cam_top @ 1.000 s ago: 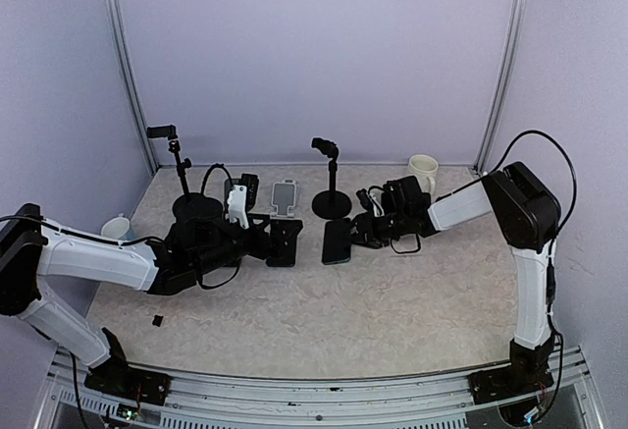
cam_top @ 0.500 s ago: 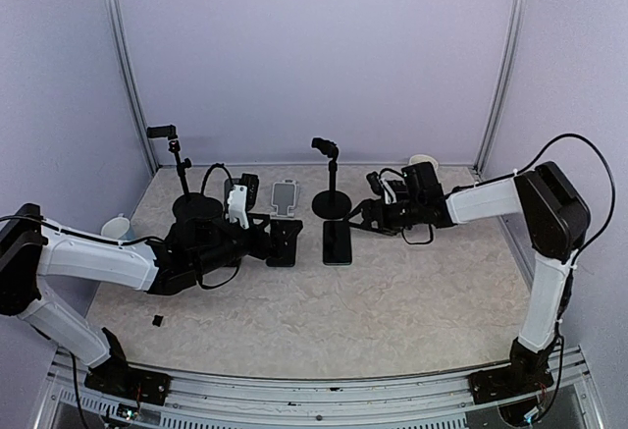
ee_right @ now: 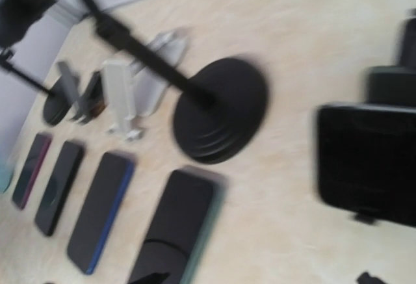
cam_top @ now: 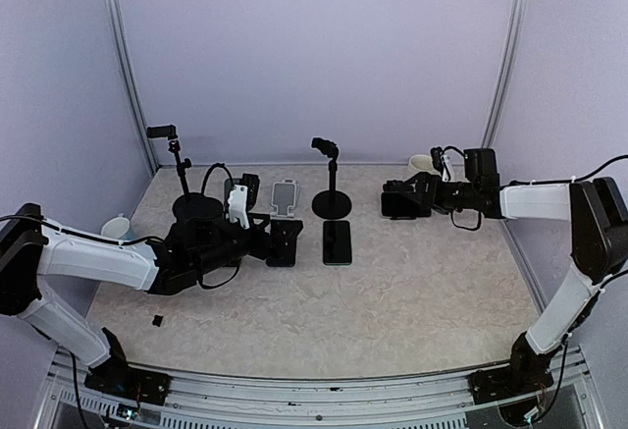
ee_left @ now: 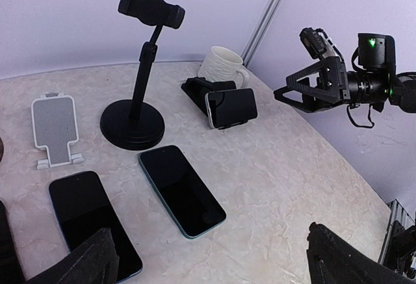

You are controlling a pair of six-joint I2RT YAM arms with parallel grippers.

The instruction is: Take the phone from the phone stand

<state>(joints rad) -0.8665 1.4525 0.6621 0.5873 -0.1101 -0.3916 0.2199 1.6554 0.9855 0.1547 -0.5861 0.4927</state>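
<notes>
— What's on the marbled tabletop (cam_top: 422,292), biggest first?
— The left arm (cam_top: 98,257) reaches low across it. Its hand (ee_left: 208,245) is spread wide and holds nothing. Just ahead of that hand lie two flat phones, a teal-edged phone (ee_left: 182,190) and a blue-edged phone (ee_left: 91,222) to its left. The teal-edged phone lies face up just in front of the round base of the tall clamp stand (ee_left: 141,76). A second tall stand (cam_top: 181,169) rises at the far left.
— And over by the mug?
— The low black phone stand (ee_left: 198,92) holds a black phone (ee_left: 235,106) sideways, leaning back. The white mug (ee_left: 221,66) sits just behind it. The right hand (ee_left: 281,93) hangs in the air to its right, apart from it, fingers spread and gripping nothing.
— Smaller things?
— A white flat stand (ee_left: 55,128), a pale cup (cam_top: 116,226) at the left edge, and a small black piece (cam_top: 157,321) near the front.
— Any writing?
— The screens are dark. A green light (ee_left: 370,40) glows on the right wrist.
</notes>
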